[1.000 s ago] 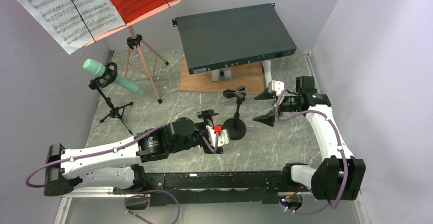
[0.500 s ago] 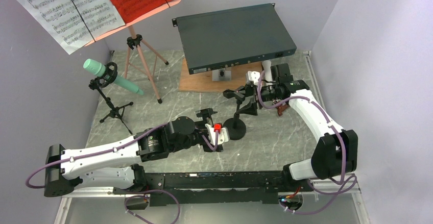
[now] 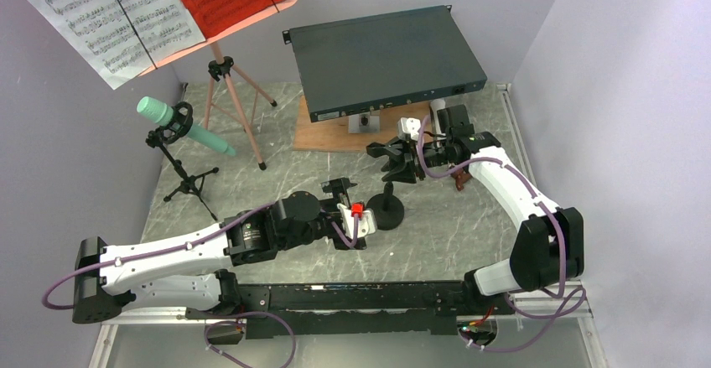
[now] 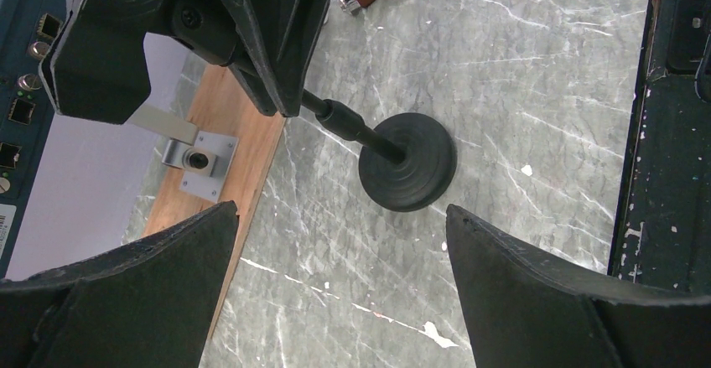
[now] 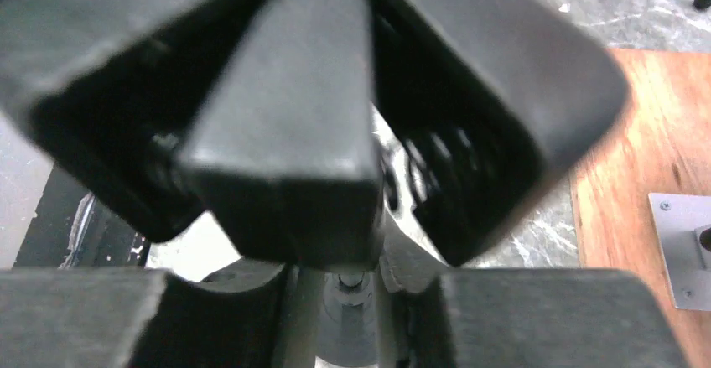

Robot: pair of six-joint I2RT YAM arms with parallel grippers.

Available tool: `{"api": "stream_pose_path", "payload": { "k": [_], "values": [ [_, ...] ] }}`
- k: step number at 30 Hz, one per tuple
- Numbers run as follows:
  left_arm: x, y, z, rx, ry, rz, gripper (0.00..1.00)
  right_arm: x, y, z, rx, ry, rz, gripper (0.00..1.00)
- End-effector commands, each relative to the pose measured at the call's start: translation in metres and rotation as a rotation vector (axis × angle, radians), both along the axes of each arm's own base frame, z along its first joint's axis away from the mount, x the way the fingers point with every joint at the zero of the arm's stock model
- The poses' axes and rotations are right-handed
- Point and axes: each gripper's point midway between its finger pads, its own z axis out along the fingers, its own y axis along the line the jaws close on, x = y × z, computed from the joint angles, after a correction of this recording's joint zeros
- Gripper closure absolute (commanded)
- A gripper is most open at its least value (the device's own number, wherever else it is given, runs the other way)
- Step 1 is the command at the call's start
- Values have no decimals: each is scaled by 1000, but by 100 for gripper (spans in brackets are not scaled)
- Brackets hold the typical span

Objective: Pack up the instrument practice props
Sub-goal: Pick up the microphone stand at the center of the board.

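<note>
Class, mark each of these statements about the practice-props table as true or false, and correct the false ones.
1. The left gripper has its jaws wide open. True.
2. The small black mic stand lies on its side. False: it stands upright on its round base.
3. A mint tube sits in the clip of the black tripod stand. True.
4. The right gripper is far from every prop. False: it is at the mic stand's top.
</note>
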Motion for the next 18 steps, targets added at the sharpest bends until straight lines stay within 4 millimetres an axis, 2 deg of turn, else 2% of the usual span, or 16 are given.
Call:
{"api": "stream_pose_path", "payload": {
  "k": [1,5,8,11,15,18],
  "values": [
    [1,-3,15,-42,-12,-1,1,-7,1,6,33,-49,35,79],
    [1,-4,15,-39,-11,-2,1,-14,-4,8,45,-58,39,92],
    [2,-4,13,-35,-12,-1,1,-16,-9,17,64,-55,27,99],
    [2,-3,13,-33,-11,0,1,-14,-20,34,84,-53,-13,100],
    [2,-4,13,-33,-11,-1,1,-12,-47,60,142,-76,-97,100],
    [1,-4,13,-33,-9,-1,1,-4,-79,76,179,-111,-217,100]
  ]
}}
